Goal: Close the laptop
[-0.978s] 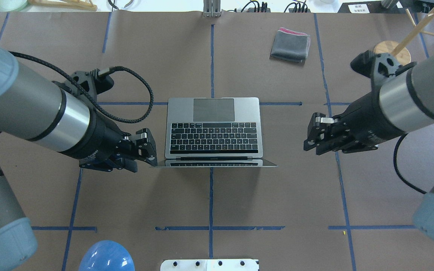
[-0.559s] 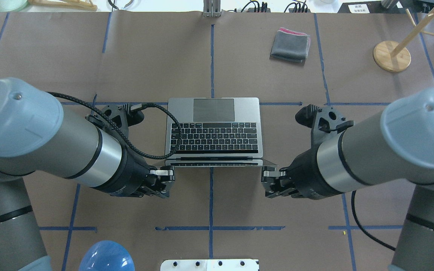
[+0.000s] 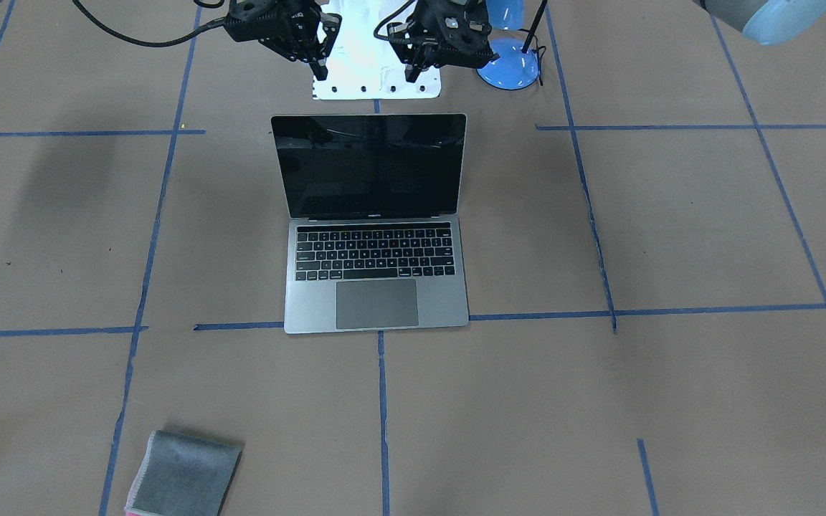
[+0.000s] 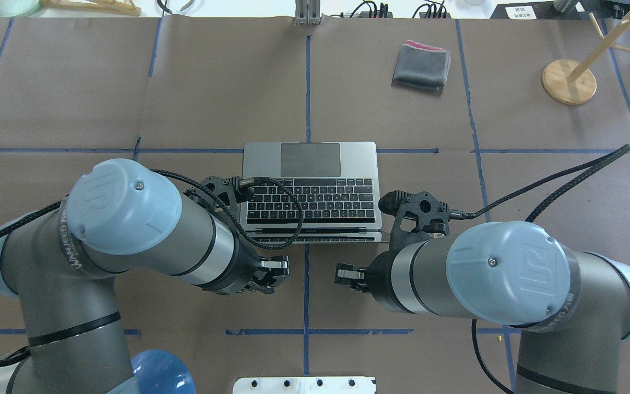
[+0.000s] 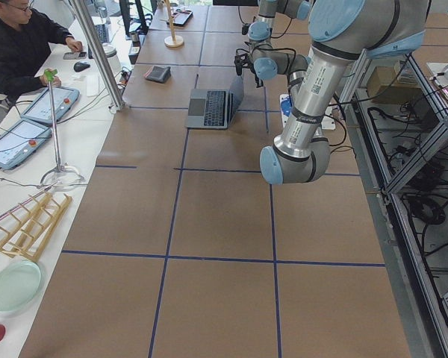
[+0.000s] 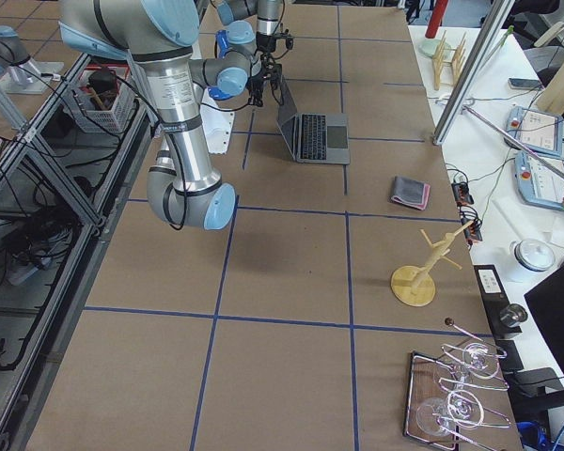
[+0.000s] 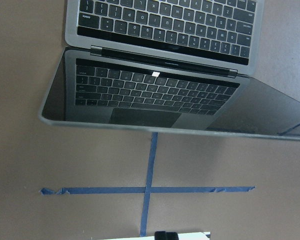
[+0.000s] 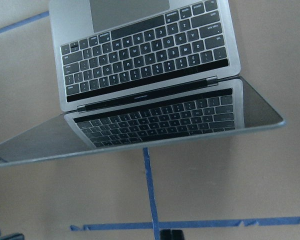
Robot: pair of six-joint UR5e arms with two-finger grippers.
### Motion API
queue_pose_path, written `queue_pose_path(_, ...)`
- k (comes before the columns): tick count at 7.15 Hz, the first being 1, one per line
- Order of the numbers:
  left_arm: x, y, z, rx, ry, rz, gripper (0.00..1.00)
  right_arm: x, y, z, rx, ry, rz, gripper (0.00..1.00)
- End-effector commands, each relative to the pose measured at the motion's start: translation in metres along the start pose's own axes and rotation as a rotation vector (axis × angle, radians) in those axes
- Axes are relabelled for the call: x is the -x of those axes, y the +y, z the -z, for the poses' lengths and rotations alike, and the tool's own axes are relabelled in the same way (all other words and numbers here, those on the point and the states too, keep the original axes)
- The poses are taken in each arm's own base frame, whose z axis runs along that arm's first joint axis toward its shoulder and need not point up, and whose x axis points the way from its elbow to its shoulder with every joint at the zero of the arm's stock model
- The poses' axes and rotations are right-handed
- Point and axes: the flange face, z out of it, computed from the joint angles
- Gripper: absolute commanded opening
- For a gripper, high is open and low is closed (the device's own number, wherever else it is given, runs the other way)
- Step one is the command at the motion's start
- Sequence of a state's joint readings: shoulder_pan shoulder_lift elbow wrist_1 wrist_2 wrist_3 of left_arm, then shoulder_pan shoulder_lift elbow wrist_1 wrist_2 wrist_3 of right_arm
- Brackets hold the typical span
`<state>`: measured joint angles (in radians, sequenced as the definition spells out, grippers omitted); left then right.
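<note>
The laptop [image 4: 309, 164] stands open in the middle of the table, its black screen [image 3: 370, 165] upright and facing away from me, its lid toward me. It also shows in the left wrist view [image 7: 160, 30] and the right wrist view [image 8: 140, 50], from above and behind the lid's top edge. My left gripper [image 4: 279, 272] hangs behind the lid, left of centre, fingers together and empty. My right gripper [image 4: 342, 272] faces it from the right, also shut and empty. Neither touches the lid. In the front-facing view the left gripper [image 3: 411, 72] and right gripper [image 3: 318, 68] hang above and behind the screen.
A folded grey cloth with a pink edge [image 4: 421, 65] lies at the far right. A wooden stand [image 4: 568, 81] stands further right. A blue round object [image 4: 162, 375] and a white plate [image 4: 304, 384] sit at my near edge. An operator [image 5: 22, 45] sits beyond the table.
Both arms have swung from the laptop's sides to behind its lid, and the grippers have come toward each other near the middle. The laptop has not moved.
</note>
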<state>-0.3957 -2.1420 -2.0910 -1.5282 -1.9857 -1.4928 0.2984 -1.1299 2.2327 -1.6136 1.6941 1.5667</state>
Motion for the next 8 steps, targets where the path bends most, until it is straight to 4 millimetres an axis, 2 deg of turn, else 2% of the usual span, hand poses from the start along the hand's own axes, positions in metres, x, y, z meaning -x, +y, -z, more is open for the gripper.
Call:
queue_pose_path(1,-0.001,-0.006,-0.013,-0.021,-0.015,0.001,0.01,0.002,-0.024,-0.024,-0.065,-0.044,-0.013,0.0)
queue_pose_path(4,-0.002,-0.017,-0.011,-0.071,-0.022,-0.05,0.01,-0.005,-0.064,-0.01,-0.133,-0.043,-0.047,0.0)
queue_pose_path(5,0.0,-0.033,0.0,-0.101,-0.016,-0.043,0.01,-0.008,-0.079,-0.004,-0.159,-0.041,-0.058,0.0)
queue_pose_path(7,0.002,-0.075,0.004,-0.164,0.009,-0.024,0.0,-0.016,-0.11,0.001,-0.203,-0.02,-0.056,0.0)
queue_pose_path(8,-0.007,-0.102,-0.002,-0.19,-0.006,-0.022,0.0,-0.018,-0.122,-0.001,-0.21,-0.006,-0.047,0.0)
